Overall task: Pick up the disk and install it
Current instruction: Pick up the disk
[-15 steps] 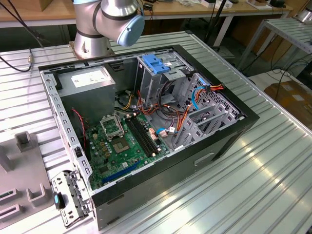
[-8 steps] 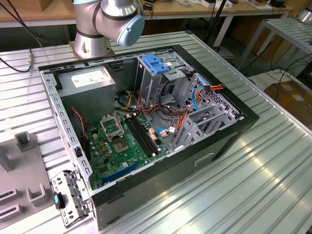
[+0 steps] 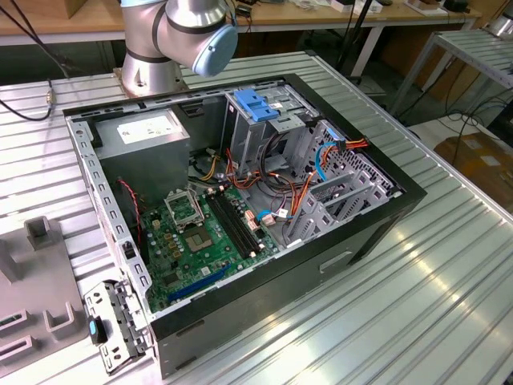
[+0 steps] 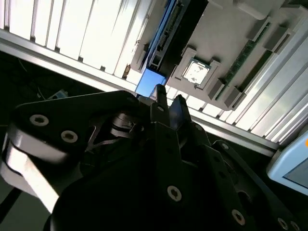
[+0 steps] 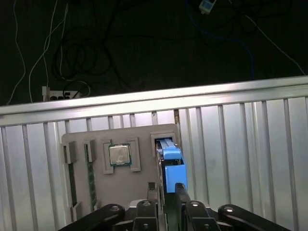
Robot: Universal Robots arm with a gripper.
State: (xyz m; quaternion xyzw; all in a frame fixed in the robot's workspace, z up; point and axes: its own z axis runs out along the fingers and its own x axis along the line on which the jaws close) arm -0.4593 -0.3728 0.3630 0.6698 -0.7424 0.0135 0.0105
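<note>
The disk [image 5: 172, 163] stands on edge in a slot of a grey fixture tray [image 5: 120, 192], its blue side rail facing up. In both wrist views my gripper [image 5: 166, 190] hangs above it with its black fingers a narrow gap apart and nothing held. The blue rail shows just past the fingertips [image 4: 161, 96] and through the gap. In the second wrist view the disk [image 4: 150, 83] lies at the tray's [image 4: 226, 33] edge, beyond the gripper [image 4: 169, 98]. The open computer case [image 3: 240, 192] lies on the slatted metal table in the exterior view.
A processor chip [image 5: 119, 155] and memory sticks [image 5: 90, 173] sit in other tray pockets. Inside the case are a grey power-supply box [image 3: 148, 132], a metal cage with a blue top [image 3: 256, 104], the motherboard [image 3: 200, 233] and loose cables. The arm's base [image 3: 160, 48] stands behind the case.
</note>
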